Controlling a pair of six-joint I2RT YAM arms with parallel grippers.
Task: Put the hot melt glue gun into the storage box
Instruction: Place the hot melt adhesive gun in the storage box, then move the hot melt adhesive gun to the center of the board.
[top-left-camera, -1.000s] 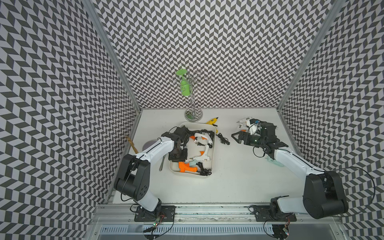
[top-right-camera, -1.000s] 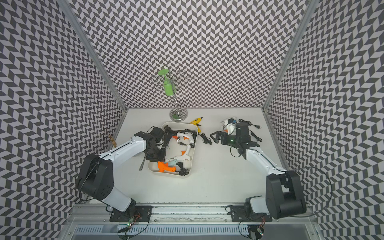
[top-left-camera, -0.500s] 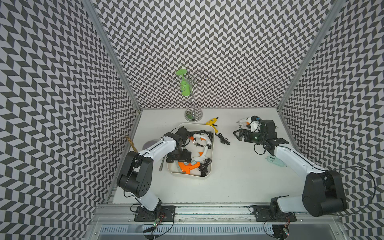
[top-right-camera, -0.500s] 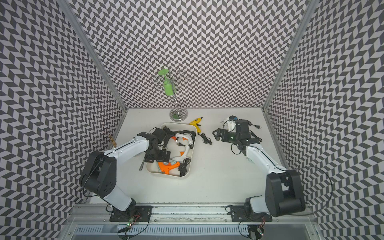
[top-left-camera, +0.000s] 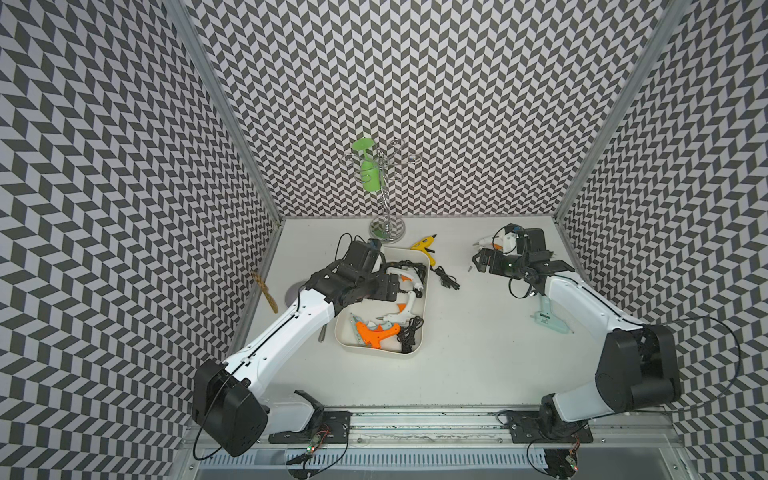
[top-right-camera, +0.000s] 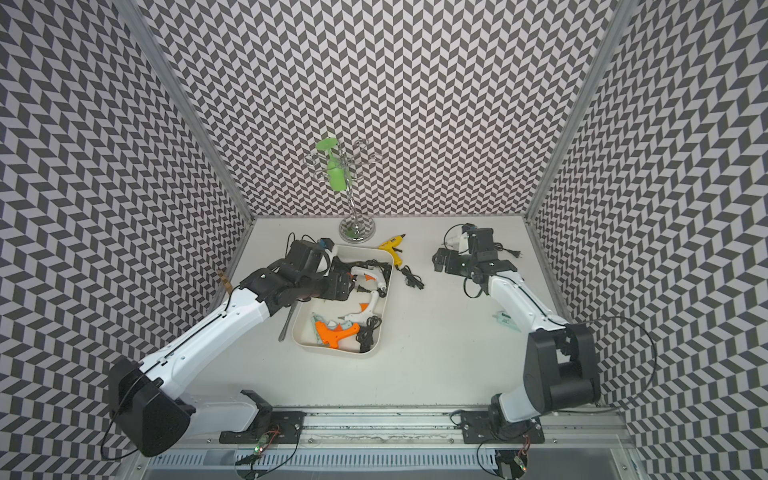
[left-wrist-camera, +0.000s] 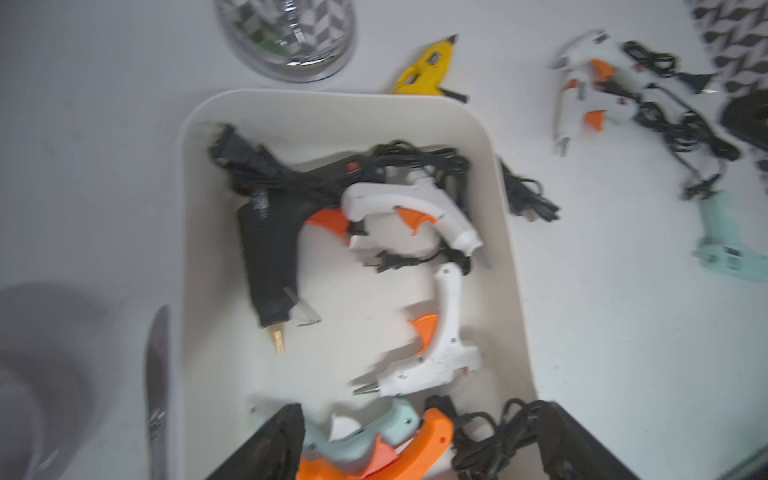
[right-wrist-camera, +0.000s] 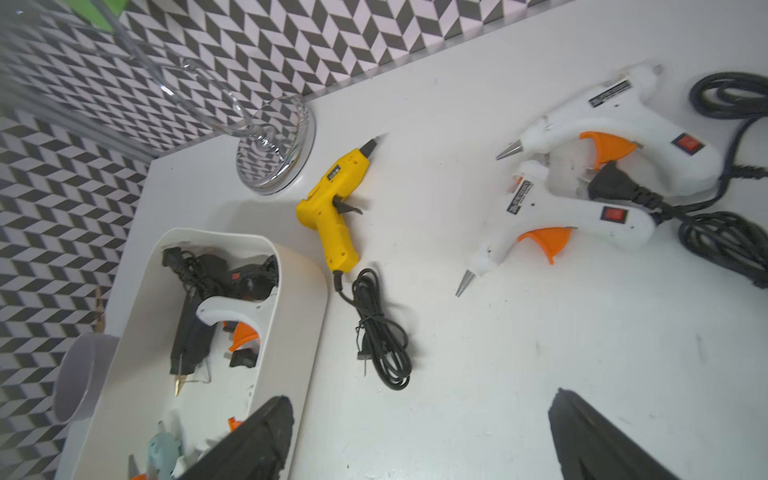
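Left gripper: fingers spread wide, nothing between them. It hangs over the end of the storage box, directly above an orange glue gun and a mint glue gun lying inside. Right gripper: also spread and empty, over bare table.

Risks, as judged:
- Ahead of the right gripper a white glue gun lies nested against a second white glue gun, with a plug between them and bunched black cords beyond. Lifting one would likely drag the other.
- The coiled cord of the yellow glue gun would trail and could catch the box rim.
- The box holds five guns behind low walls. Another dropped on top may slide out.
- Loose cords lie just under the left fingers and could hook them if that arm lifts.

Yellow glue gun: small, with a black trigger and dark nozzle. It lies on its side ahead of the right gripper, just beside the box's outer wall, between the box and the white pair. Its cord runs back toward the gripper.

Storage box: cream-white, shallow, with rounded corners.
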